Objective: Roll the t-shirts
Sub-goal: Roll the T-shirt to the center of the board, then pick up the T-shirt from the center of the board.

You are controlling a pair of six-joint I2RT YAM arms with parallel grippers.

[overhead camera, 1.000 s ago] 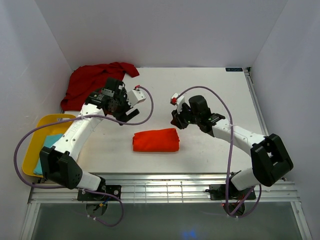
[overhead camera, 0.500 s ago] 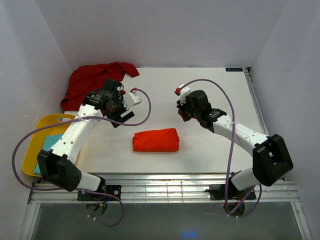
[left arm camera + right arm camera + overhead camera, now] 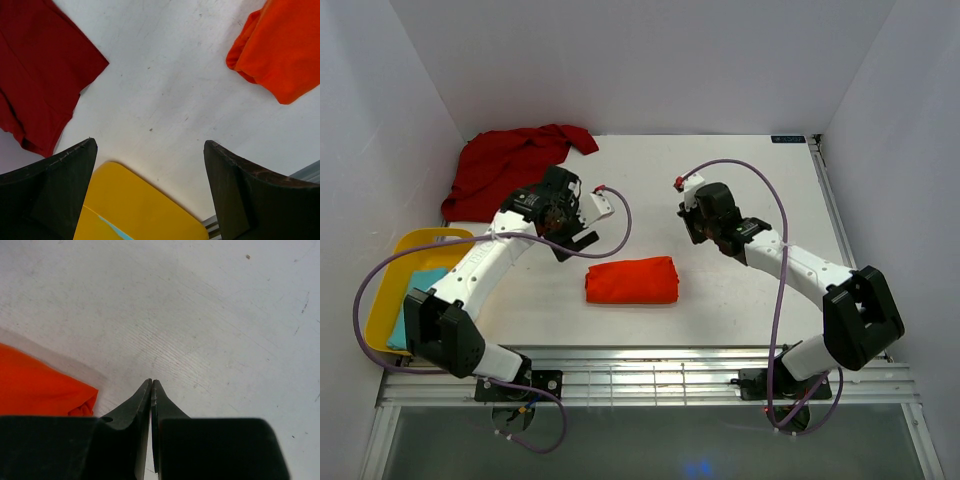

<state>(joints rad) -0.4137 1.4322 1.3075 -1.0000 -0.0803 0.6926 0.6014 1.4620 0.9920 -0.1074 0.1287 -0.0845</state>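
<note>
Right at the near edge: a ribbed metal rail (image 3: 650, 378) carries both arm bases.
Yellow tray: smooth plastic with rounded corners (image 3: 382, 300), at the desk's near-left side; a flat teal item (image 3: 417, 288) lies in it, and what it is made of cannot be told.
Orange t-shirt: soft bright cloth (image 3: 632, 280) in a compact oblong bundle, lying mid-desk toward the near edge between the two arms, touched by neither claw.
Left claw: black fingers spread wide with nothing between them (image 3: 150, 144), hanging over bare desk just left of and beyond the orange bundle.
Right claw: black tapered tips pressed together on nothing (image 3: 151, 385), over bare desk just beyond the bundle's right end.
Desk: flat, matte white surface (image 3: 225, 315), scuffed with fine scratches and small dark specks.
Purple cables: thin, glossy loops (image 3: 760, 188) arching from each wrist down toward the bases.
Dark red t-shirt: soft cloth (image 3: 505, 165) crumpled in a loose, uneven heap at the far-left corner, one flap stretching right along the back wall.
Label: a small dark strip (image 3: 787, 139) on the desk's far-right edge, too small to read.
Walls: plain, pale panels (image 3: 640, 60) on three sides.
</note>
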